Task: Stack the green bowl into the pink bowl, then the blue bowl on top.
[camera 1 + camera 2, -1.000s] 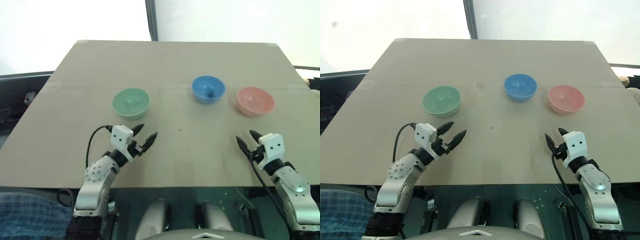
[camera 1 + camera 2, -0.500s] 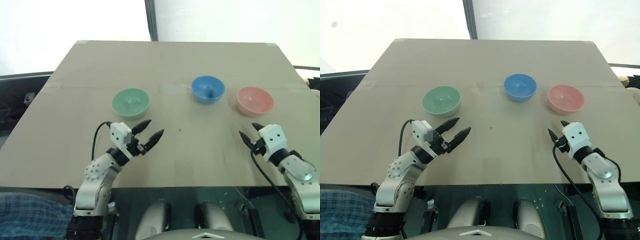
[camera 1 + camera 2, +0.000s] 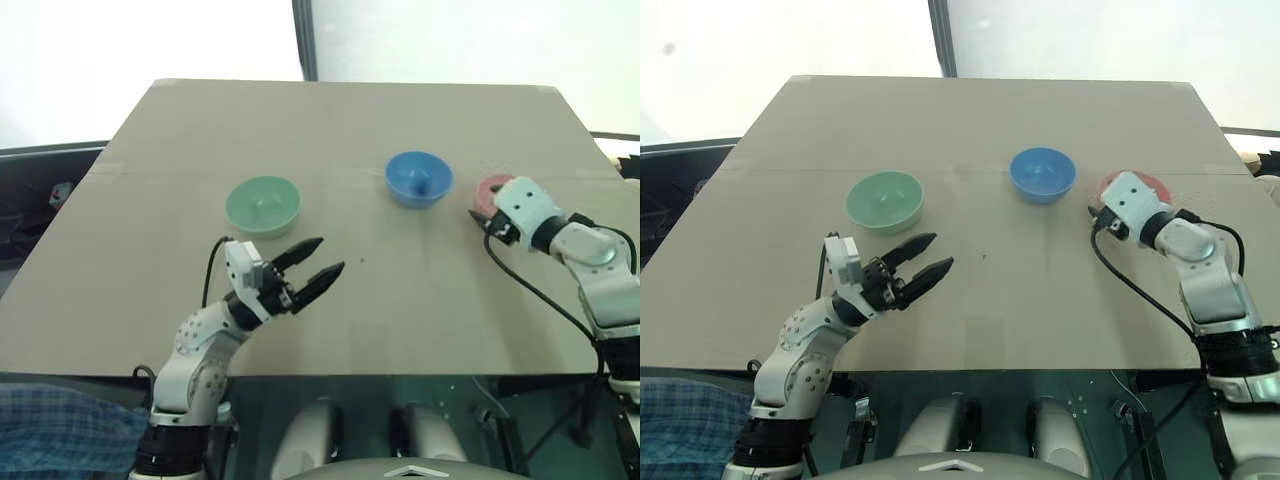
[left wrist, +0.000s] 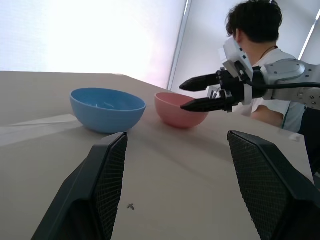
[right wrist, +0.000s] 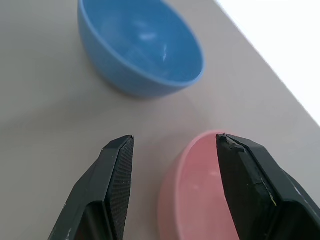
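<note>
Three bowls stand in a row across the table: the green bowl (image 3: 263,205) on the left, the blue bowl (image 3: 419,178) in the middle, the pink bowl (image 3: 488,188) on the right. My right gripper (image 5: 175,137) is open at the pink bowl's near rim, one finger over the inside and the other outside the wall; its white body covers much of that bowl from above. The left gripper (image 3: 325,257) hangs open and empty over the table, just in front and to the right of the green bowl, pointing toward the blue bowl (image 4: 107,107) and pink bowl (image 4: 172,107).
The bowls rest on a brown cardboard-covered tabletop (image 3: 340,130) with wide bare room behind and in front of them. A person (image 4: 255,30) sits beyond the table's right side. Black cables trail from both wrists.
My right arm has swung forward and up from the front edge to the pink bowl. The left gripper has risen a little and turned rightward. The bowls have not moved.
</note>
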Motion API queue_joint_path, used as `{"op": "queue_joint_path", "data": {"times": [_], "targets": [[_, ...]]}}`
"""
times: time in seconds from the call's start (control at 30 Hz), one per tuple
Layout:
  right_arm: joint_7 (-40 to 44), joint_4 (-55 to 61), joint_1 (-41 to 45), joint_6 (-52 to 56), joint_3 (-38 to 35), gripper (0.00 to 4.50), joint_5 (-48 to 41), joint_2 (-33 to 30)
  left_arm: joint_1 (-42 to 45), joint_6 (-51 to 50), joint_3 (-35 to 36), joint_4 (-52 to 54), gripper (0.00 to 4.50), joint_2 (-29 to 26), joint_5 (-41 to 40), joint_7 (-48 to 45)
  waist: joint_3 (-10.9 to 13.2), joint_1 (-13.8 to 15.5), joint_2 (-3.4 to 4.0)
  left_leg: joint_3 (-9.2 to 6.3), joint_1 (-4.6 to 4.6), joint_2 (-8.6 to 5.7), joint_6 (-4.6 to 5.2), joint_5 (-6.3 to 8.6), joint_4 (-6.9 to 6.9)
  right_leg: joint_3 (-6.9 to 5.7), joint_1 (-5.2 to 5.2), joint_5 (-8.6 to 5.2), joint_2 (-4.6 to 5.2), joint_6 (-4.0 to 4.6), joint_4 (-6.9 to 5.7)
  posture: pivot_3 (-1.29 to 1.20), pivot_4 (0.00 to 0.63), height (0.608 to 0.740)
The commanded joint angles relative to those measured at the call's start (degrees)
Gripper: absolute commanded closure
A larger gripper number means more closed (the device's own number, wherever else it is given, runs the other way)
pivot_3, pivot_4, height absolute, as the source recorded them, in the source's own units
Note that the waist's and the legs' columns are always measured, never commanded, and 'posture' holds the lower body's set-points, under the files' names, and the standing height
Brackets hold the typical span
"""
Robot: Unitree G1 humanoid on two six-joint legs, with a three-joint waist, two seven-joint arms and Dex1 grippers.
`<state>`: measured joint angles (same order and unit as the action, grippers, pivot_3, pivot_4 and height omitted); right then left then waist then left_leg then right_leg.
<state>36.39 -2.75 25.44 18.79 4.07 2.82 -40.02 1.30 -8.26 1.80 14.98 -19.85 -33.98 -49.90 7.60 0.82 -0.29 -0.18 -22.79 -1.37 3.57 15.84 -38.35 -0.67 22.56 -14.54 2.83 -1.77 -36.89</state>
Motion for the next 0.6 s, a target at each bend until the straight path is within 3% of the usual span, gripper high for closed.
{"op": "queue_joint_path", "data": {"times": [0.03, 0.27, 0.47, 0.5, 0.6], "targets": [[1.91, -5.82, 3.79, -0.07, 0.93, 1.76, 0.97, -0.52, 0.7, 0.91, -0.18, 1.59, 1.12, 0.05, -0.04, -0.38, 0.0, -0.08, 0.0, 0.0, 0.0, 0.0, 0.0, 0.0, 0.0, 0.0, 0.0, 0.0, 0.0, 0.0, -0.01, 0.0, 0.15, 0.74], [2.41, -22.04, 10.26, -4.15, 3.55, 1.76, 4.01, 0.15, 0.71, 1.58, -0.45, 1.54, 1.12, 0.5, 0.61, -0.08, 0.0, -0.08, 0.0, 0.01, 0.02, 0.01, -0.01, -0.01, -0.01, 0.01, 0.0, 0.0, -0.01, 0.0, -0.04, 0.0, 0.15, 0.74], [3.54, -25.48, 12.23, -8.12, 4.61, 4.31, 5.02, 0.55, 0.53, 1.86, -0.38, 1.59, 1.12, 0.85, 0.9, -0.03, 0.0, -0.12, 0.01, 0.01, 0.01, 0.01, -0.01, -0.01, 0.0, 0.01, 0.02, 0.0, 0.0, 0.0, -0.02, 0.0, 0.15, 0.74], [3.56, -25.71, 12.29, -8.46, 4.62, 4.49, 5.16, 0.59, 0.49, 1.9, -0.37, 1.59, 1.12, 0.88, 0.92, -0.01, 0.0, -0.14, 0.01, 0.01, 0.01, 0.01, -0.01, -0.01, 0.0, 0.02, 0.01, 0.0, 0.0, 0.0, -0.04, 0.0, 0.15, 0.74], [3.59, -25.97, 12.32, -9.15, 4.55, 4.49, 5.49, 0.81, 0.32, 2.16, -0.45, 1.43, 1.12, 1.04, 1.23, 0.03, 0.0, -0.16, 0.0, 0.01, 0.03, 0.02, -0.02, -0.01, -0.01, 0.02, 0.01, 0.01, 0.0, 0.0, -0.04, 0.0, 0.15, 0.74]]}}
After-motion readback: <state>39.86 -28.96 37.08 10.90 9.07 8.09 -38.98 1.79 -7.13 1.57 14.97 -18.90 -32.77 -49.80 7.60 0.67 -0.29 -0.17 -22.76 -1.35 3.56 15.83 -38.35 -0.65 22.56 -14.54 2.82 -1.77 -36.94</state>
